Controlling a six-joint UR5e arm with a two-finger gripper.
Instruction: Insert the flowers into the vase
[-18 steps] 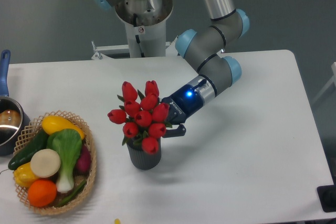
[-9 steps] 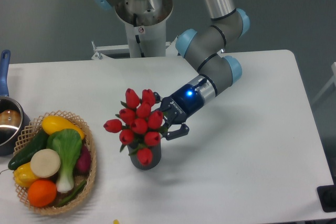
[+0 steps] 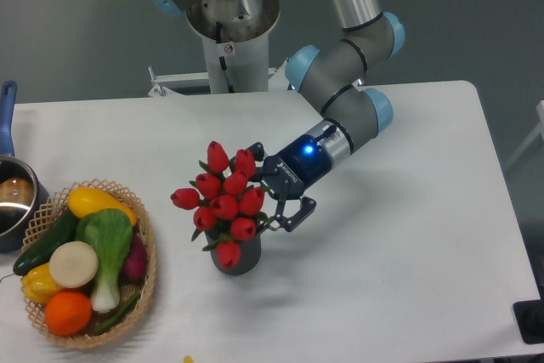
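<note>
Black and spread apart, the fingers of the gripper (image 3: 287, 207) were seen just to the right of the flowers (image 3: 223, 202), with nothing held between them. The gripper was carried on a grey arm reaching down and left from the far side of the tabletop (image 3: 408, 235), a blue light showing on its wrist. The red buds were found bunched above the mouth of the vase (image 3: 239, 256), their stems apparently lodged inside it, though the stems themselves were mostly hidden by the blooms. The bunch was seen to lean slightly left, its long axis running roughly upright out of the vase. The flowers lay left of the gripper, so a clean retreat was judged to run up and to the right, away from the blooms. At the left edge a wicker basket (image 3: 144, 276) of vegetables and a pot (image 3: 12, 199) were noted, well apart from the vase.
</note>
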